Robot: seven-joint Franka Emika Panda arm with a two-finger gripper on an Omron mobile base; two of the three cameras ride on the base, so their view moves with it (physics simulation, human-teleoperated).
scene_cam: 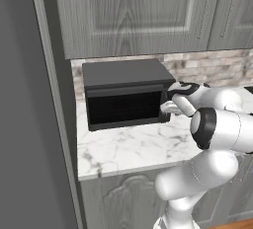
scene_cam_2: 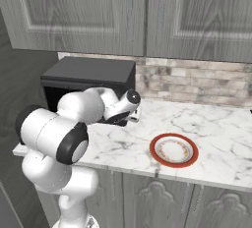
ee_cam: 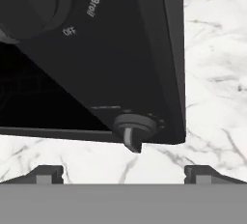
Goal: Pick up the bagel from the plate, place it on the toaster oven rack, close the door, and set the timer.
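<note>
Marbled white counter (scene_cam_2: 216, 124) under grey panelled cabinets, brick-pattern backsplash behind. Black boxy toaster oven (scene_cam: 126, 94) is seen at centre-left of the left base view, matte, flat-topped, its front reading as shut with a dark window. Round white plate (scene_cam_2: 173, 150) with red-orange rim sits lower right of centre in the right base view; no bagel is seen on it, so the bagel is judged to be inside already, though that cannot be confirmed. Gripper (ee_cam: 123, 172) is at the oven's right front corner, jaws spread wide, nothing between them. In the hand view a small round ribbed timer knob (ee_cam: 133, 127) with a pointer tab sits just above the fingertips, with "OFF" lettering at upper left. Timer step is judged in hand; next move calls for advancing, closing on the knob and twisting.
</note>
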